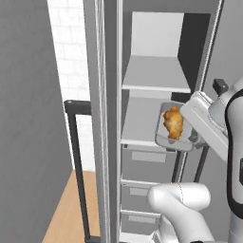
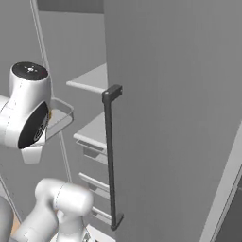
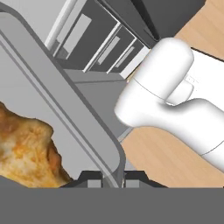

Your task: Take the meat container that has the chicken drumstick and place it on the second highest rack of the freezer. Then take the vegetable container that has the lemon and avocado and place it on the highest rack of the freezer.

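My gripper [image 3: 113, 178] is shut on the rim of the meat container [image 3: 83, 127], a shallow grey tray holding the golden-brown chicken drumstick [image 3: 26, 144]. In the left base view the meat container [image 1: 167, 137] with the chicken drumstick [image 1: 173, 122] hangs tilted at the front right corner of the freezer's second highest rack [image 1: 140, 118]. The gripper [image 1: 193, 138] holds its right side. The highest rack [image 1: 154, 73] above it is bare. The arm partly hides the container [image 2: 61, 116] in the right base view. The vegetable container with the lemon and avocado is out of view.
The freezer door stands open with its long dark bar handle [image 2: 111, 156] on the left of the opening. A dark handle [image 1: 78, 166] also stands to the right of it. Grey drawers [image 1: 147, 163] sit below the shelves. My own white arm link [image 1: 182, 197] lies low in front.
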Tool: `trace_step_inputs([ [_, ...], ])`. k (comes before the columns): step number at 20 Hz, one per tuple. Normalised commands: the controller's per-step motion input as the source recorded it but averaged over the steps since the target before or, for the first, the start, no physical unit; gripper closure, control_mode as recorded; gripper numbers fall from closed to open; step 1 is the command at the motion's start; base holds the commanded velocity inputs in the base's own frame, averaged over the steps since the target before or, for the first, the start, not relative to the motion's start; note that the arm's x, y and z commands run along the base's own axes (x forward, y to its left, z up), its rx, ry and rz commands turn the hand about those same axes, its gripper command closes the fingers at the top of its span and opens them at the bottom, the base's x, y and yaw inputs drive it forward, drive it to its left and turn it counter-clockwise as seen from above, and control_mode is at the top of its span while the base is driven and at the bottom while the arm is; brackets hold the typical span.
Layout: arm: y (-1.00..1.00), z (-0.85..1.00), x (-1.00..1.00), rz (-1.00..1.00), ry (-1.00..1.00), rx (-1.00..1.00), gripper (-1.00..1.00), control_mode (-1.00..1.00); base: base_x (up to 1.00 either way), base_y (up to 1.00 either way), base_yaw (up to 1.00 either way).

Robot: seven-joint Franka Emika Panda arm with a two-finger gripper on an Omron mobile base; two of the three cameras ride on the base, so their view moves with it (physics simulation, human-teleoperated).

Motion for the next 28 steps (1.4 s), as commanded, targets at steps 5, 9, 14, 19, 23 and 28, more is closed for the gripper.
trace_step_inputs([
  [5,0.00,0.00,0.00,0.00,0.00,0.00,1.00,1.00,0.02,0.00,-0.28],
  [9,0.00,0.00,0.00,0.00,0.00,0.00,1.00,1.00,-0.02,0.00,-0.07],
  [14,0.00,0.00,0.00,0.00,0.00,0.00,1.00,1.00,-0.11,0.00,0.08],
  [19,0.00,0.00,0.00,0.00,0.00,0.00,1.00,1.00,-0.13,-0.10,0.19],
  [23,0.00,0.00,0.00,0.00,0.00,0.00,1.00,1.00,0.00,-0.08,0.04],
  [28,0.00,0.00,0.00,0.00,0.00,0.00,1.00,1.00,0.00,0.00,0.00],
])
